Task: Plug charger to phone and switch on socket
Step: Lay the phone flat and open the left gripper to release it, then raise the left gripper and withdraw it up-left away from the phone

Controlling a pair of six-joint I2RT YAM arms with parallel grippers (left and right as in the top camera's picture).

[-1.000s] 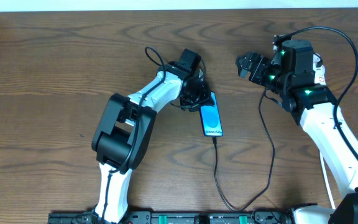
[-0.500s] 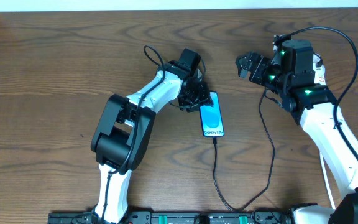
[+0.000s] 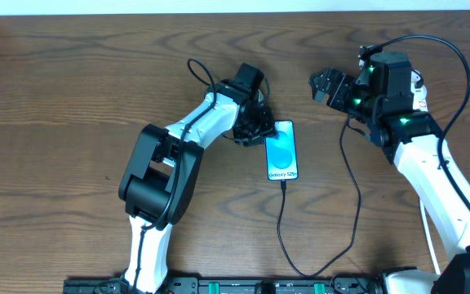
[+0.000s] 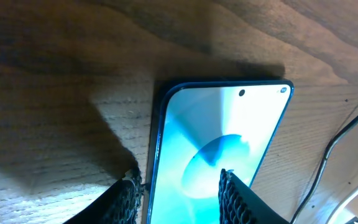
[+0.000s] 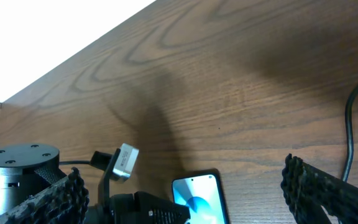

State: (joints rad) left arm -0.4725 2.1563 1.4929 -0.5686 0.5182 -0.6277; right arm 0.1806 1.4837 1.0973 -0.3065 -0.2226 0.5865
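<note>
Brown wooden table [image 3: 72, 98] holds a slim phone [image 3: 282, 151] with a black edge and a bright blue screen, lying flat. A thin black cable [image 3: 281, 224] meets its bottom end. The left claw [image 4: 178, 196] sits at the phone's top corner, fingers apart, gripping nothing. The right claw [image 3: 325, 86] hangs wide open and empty, well apart.

The phone [image 3: 282, 151] and looping charger [image 3: 280, 216] obstruct mid-table [image 3: 55, 98]; bare wood far left gives passage.
</note>
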